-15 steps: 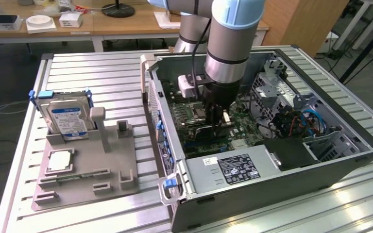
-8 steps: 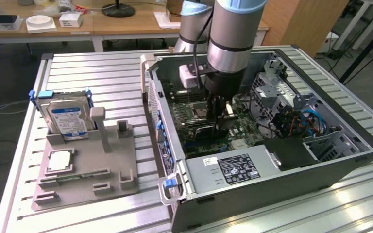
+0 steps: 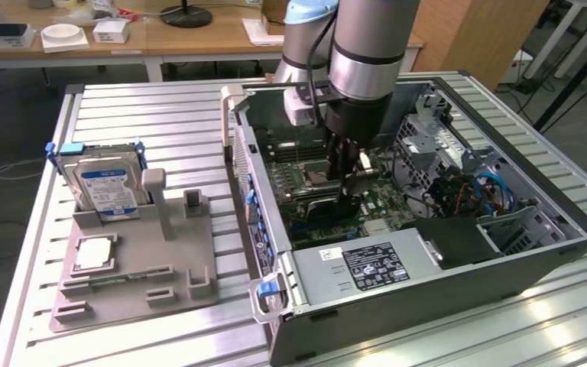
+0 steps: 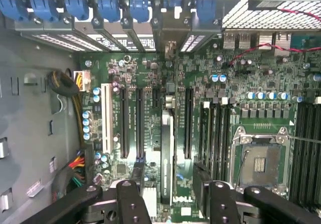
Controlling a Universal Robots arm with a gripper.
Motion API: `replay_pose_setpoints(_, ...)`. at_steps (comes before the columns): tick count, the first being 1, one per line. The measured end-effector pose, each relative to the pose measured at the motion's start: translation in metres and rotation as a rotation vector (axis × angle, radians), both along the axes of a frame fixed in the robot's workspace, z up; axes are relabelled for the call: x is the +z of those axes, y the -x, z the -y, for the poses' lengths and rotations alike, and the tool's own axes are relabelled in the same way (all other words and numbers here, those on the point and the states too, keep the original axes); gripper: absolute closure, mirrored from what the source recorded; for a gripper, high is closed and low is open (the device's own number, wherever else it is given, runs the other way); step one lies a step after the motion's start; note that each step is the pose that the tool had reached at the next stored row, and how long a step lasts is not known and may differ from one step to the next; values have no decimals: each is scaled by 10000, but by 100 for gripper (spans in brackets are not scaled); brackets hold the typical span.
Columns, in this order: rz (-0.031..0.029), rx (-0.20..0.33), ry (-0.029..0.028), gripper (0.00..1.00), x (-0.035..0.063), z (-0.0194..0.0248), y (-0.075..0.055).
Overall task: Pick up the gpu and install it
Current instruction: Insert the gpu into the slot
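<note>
The gpu (image 4: 166, 153) is a thin black card seen edge-on, standing upright in a slot of the green motherboard (image 4: 235, 83) inside the open computer case (image 3: 538, 252). Its end meets the rear slot row by the blue latches (image 4: 100, 8). My gripper (image 4: 169, 179) straddles the card with its jaws open; the black fingers (image 4: 133, 199) stand on either side of it with a gap on each side. In the exterior view the gripper (image 3: 348, 180) hangs low inside the case over the motherboard, and the card's dark edge (image 3: 353, 200) shows just under it.
A silver hard drive (image 3: 105, 187) with a blue-white label stands in the grey fixture tray (image 3: 171, 260) at the exterior view's left, beside a processor chip (image 3: 95, 252) and a memory stick (image 3: 110, 280). The power supply (image 3: 370, 264), drive cage (image 3: 446, 153) and cable bundle (image 4: 75, 88) crowd the case.
</note>
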State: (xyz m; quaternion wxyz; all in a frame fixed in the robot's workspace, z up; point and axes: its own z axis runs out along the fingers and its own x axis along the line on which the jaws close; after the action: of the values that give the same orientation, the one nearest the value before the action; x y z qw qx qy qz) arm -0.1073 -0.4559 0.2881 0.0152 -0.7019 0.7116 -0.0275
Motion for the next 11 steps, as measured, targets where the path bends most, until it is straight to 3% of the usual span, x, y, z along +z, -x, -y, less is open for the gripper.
replay_pose_setpoints(3, -1, -1, 1, 50, 1, 0, 0)
replay_pose_setpoints(5, -1, -1, 1, 62, 1, 0, 1)
replay_pose_setpoints(9, -1, -1, 1, 74, 1, 0, 1)
replay_pose_setpoints(11, -1, -1, 1, 86, 1, 0, 1)
